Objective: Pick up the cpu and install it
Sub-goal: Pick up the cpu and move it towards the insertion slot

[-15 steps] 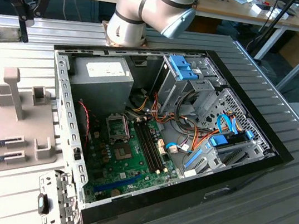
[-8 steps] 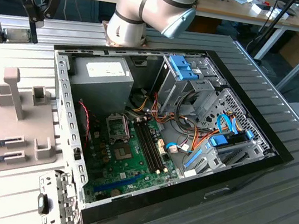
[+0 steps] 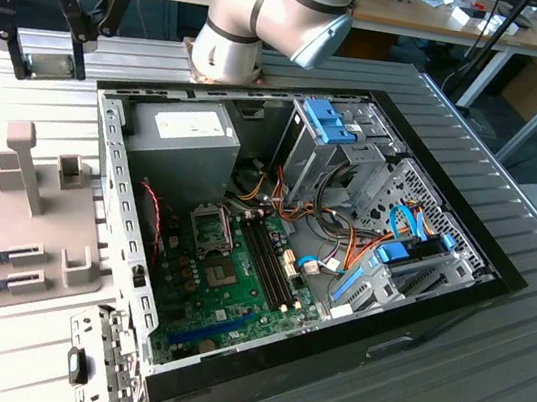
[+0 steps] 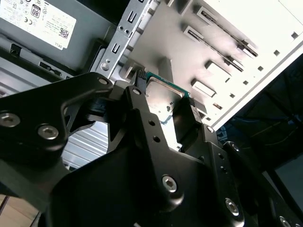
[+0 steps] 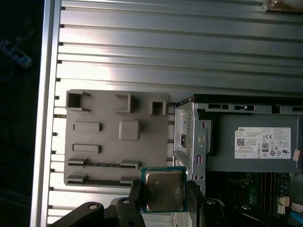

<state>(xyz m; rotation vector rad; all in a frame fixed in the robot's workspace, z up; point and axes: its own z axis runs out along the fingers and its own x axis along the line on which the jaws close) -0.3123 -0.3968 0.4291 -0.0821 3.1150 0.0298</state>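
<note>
While my hand (image 5: 164, 196) clamps the cpu (image 5: 164, 187) by two opposite edges, I've got it hanging over the grey tray's (image 5: 94, 142) corner, beside the case wall (image 5: 189, 137), ribbed worktop (image 5: 165, 47) beyond.
</note>
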